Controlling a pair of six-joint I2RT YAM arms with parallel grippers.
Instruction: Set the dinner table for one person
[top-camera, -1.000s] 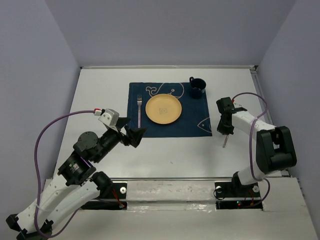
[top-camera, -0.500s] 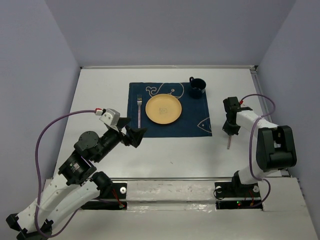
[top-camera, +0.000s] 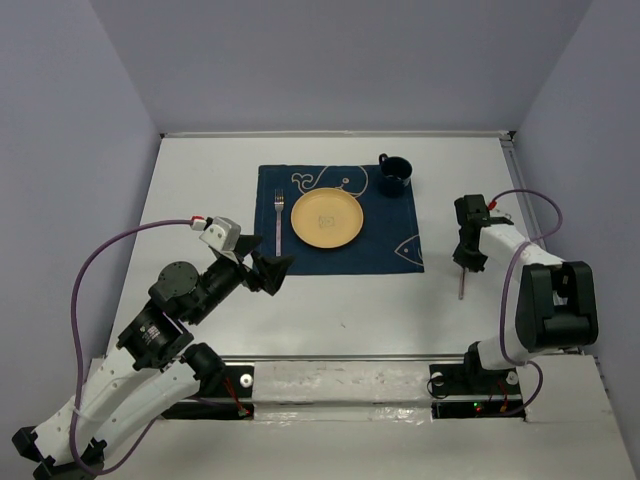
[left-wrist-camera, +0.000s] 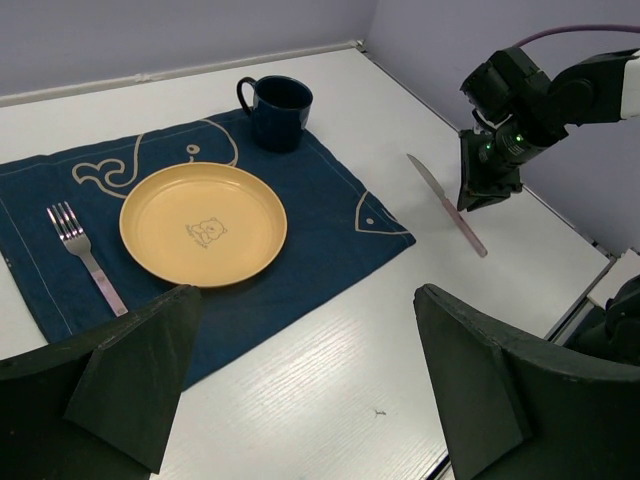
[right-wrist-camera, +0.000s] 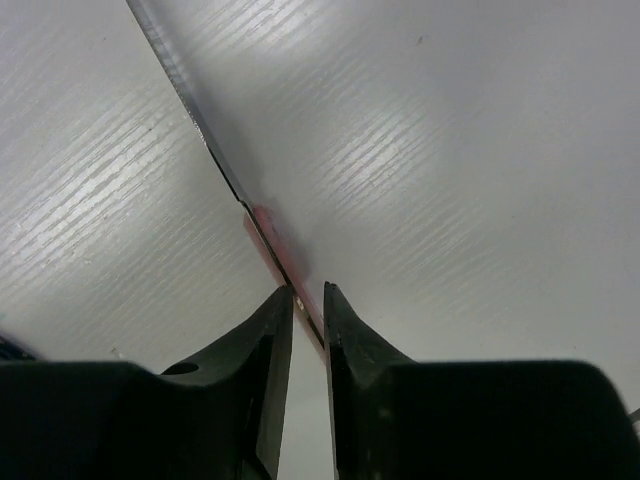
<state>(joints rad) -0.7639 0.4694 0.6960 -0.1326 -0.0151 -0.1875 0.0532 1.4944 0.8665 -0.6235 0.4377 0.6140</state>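
Observation:
On the white dinner table (top-camera: 200, 200) a navy placemat (top-camera: 400, 250) carries a yellow plate (top-camera: 327, 219), with a fork (top-camera: 279, 222) to its left and a dark blue mug (top-camera: 393, 175) at its far right corner. A knife (top-camera: 461, 285) with a pink handle stands on its edge on the table right of the mat. My right gripper (top-camera: 465, 262) stands over it, the jaws a narrow gap apart around the handle (right-wrist-camera: 268, 240), the blade (right-wrist-camera: 190, 110) pointing away. The left gripper (top-camera: 277, 270) hovers wide open near the mat's front left corner, holding nothing.
Pale lavender walls close in the table on three sides. A metal rail (top-camera: 340, 357) runs along the near edge by the arm bases. From the left wrist, the plate (left-wrist-camera: 203, 223), fork (left-wrist-camera: 85, 255), mug (left-wrist-camera: 279, 112), knife (left-wrist-camera: 447, 205) and right gripper (left-wrist-camera: 470, 205) all show.
The right gripper has carried the knife a little to the right, and its jaws have parted slightly. The left arm has stayed put.

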